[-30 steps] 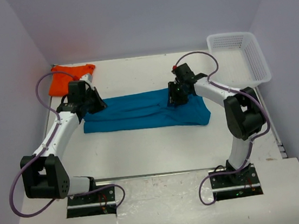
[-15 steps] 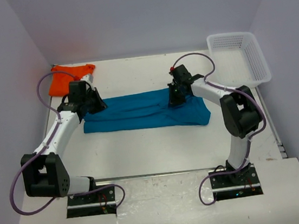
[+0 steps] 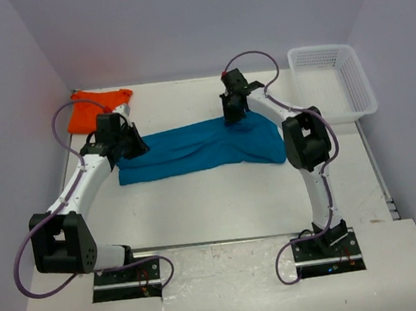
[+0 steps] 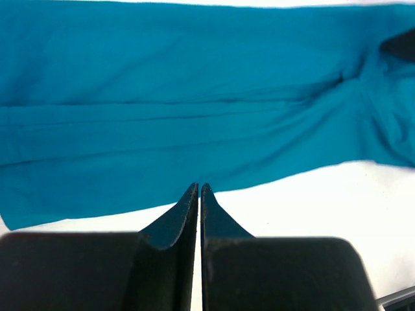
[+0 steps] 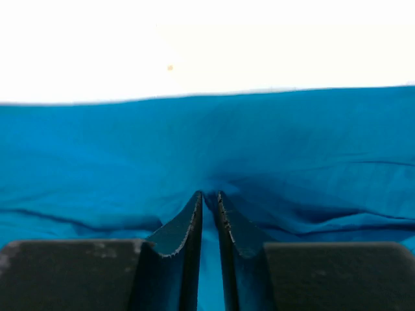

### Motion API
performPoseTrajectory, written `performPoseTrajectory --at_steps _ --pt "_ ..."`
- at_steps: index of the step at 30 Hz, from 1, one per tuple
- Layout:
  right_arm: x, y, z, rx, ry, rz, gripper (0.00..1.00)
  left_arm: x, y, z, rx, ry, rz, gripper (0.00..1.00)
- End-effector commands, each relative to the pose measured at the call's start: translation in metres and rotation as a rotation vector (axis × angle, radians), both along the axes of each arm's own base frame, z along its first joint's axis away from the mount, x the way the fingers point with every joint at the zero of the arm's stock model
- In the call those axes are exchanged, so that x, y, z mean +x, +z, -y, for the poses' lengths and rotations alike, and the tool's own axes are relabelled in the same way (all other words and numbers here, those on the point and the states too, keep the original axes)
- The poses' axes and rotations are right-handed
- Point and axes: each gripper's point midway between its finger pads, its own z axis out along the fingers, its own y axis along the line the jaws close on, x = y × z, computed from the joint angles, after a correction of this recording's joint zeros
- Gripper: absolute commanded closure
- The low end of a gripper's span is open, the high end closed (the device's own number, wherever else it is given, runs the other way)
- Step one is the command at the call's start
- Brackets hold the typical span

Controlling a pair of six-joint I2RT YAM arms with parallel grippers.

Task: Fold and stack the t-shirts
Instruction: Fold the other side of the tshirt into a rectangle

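The right pincer [image 5: 207,194] is clenching a ridge of the teal t-shirt [image 3: 192,151], with creases fanning out from its tips. A second ago its jaws were standing half apart over the cloth. They have since closed, and the arm is drawing the far hem back toward the wall, so the shirt's right end is lying a little further in than before. This is reading as the start of a fold or a straightening pull. The fold is not done, as the shirt is lying in a long band across the middle of the table [image 3: 222,207].

The left pincer [image 3: 134,145] is sitting shut at the band's left end, unmoved; whether it is gripping cloth cannot be told.

Further out, the orange t-shirt [image 3: 98,108] is lying in the far left corner, just beyond the left pincer. A white basket [image 3: 336,83] is standing at the far right, apart from the cloth. The widest bare stretch is lying on the near side, between the band and the arm bases, while the far strip is running narrower.
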Motion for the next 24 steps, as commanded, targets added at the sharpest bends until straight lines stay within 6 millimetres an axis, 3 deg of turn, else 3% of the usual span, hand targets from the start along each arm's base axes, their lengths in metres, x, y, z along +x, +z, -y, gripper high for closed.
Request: performPoseTrajectory --at_steps 1,2,5,6,7,8,9,10,11,16,19,24 --pt "0.028 0.008 0.006 -0.026 0.022 0.040 0.81 -0.004 -0.004 0.002 0.010 -0.034 -0.008 0.96" --pt "0.038 0.018 0.005 -0.030 0.023 0.070 0.62 -0.006 -0.004 0.005 -0.001 -0.043 -0.013 0.96" --pt "0.036 0.034 0.012 -0.050 0.016 0.111 0.43 -0.008 -0.001 0.010 -0.020 -0.065 -0.009 0.96" --pt "0.033 0.063 0.016 -0.040 0.000 0.160 0.43 -0.010 -0.001 0.012 -0.019 -0.071 -0.010 0.96" --pt "0.026 0.072 0.021 -0.045 -0.019 0.174 0.42 -0.010 0.000 0.013 -0.018 -0.072 -0.005 0.96" --pt "0.011 0.061 0.033 -0.076 -0.039 0.153 0.40 -0.010 0.000 0.013 -0.017 -0.071 -0.006 0.96" --pt "0.001 0.092 0.040 -0.056 -0.068 0.204 0.39 -0.010 0.000 0.013 -0.017 -0.066 -0.007 0.96" --pt "-0.009 0.094 0.048 -0.072 -0.088 0.205 0.37 -0.009 0.000 0.014 -0.019 -0.065 -0.005 0.96" --pt "-0.027 0.076 0.064 -0.128 -0.113 0.162 0.36 -0.009 -0.001 0.016 -0.021 -0.061 -0.009 0.96" --pt "-0.084 0.055 0.120 -0.298 -0.192 0.057 0.38 -0.006 -0.009 0.024 -0.032 -0.065 -0.033 0.96" --pt "-0.100 0.052 0.144 -0.330 -0.229 0.043 0.40 -0.008 -0.019 0.036 -0.033 -0.088 -0.062 0.96" --pt "-0.102 0.045 0.149 -0.267 -0.219 -0.003 0.42 -0.013 -0.043 0.047 -0.018 -0.103 -0.135 0.98"
